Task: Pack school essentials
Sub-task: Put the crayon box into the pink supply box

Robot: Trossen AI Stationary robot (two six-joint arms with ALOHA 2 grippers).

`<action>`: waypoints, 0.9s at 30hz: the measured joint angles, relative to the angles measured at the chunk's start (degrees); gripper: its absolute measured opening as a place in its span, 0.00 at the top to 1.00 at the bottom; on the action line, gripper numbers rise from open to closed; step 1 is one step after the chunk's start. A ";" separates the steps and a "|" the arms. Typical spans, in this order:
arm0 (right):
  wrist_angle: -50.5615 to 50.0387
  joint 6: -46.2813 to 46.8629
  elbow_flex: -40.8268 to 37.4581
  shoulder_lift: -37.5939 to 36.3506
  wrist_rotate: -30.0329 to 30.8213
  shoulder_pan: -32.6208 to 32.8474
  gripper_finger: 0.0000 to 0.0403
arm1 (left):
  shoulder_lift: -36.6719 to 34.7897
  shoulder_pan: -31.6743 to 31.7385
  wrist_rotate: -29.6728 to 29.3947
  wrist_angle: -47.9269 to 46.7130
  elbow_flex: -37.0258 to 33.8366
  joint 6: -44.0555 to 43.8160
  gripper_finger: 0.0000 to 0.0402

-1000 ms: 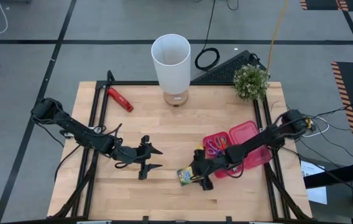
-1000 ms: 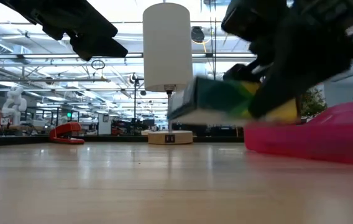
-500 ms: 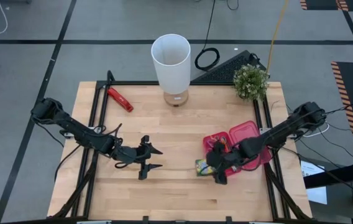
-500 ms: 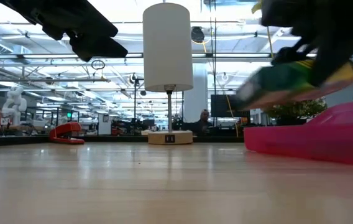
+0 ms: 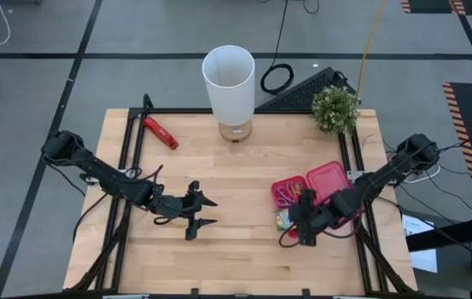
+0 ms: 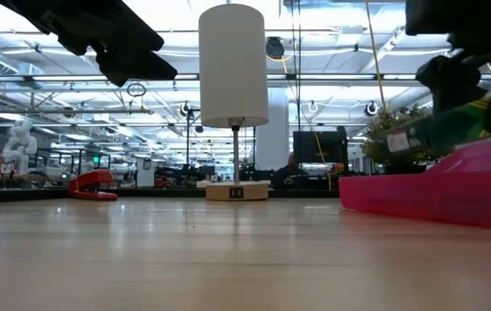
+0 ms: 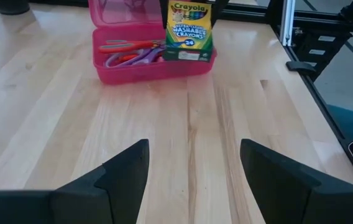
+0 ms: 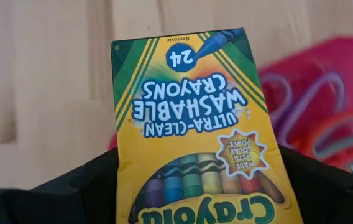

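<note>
The bottom of the crayon box [image 8: 195, 130] is running off the lower edge of the right wrist picture, and dark fingers [image 8: 77, 186] are covering its lower sides. At the right of the low picture, the pink case [image 6: 436, 194] is getting cut off. The scissors [image 8: 313, 118] behind the box are looking blurry.

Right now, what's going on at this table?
The right gripper holds the crayon box at the front edge of the open pink case, which already has scissors in it. The box is not yet set down inside. The left gripper waits open over the middle of the table, holding nothing.
</note>
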 joint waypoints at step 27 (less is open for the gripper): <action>-8.73 5.51 -4.29 -0.92 3.51 3.31 0.18 | 0.00 -0.03 0.00 0.05 0.00 -0.09 0.36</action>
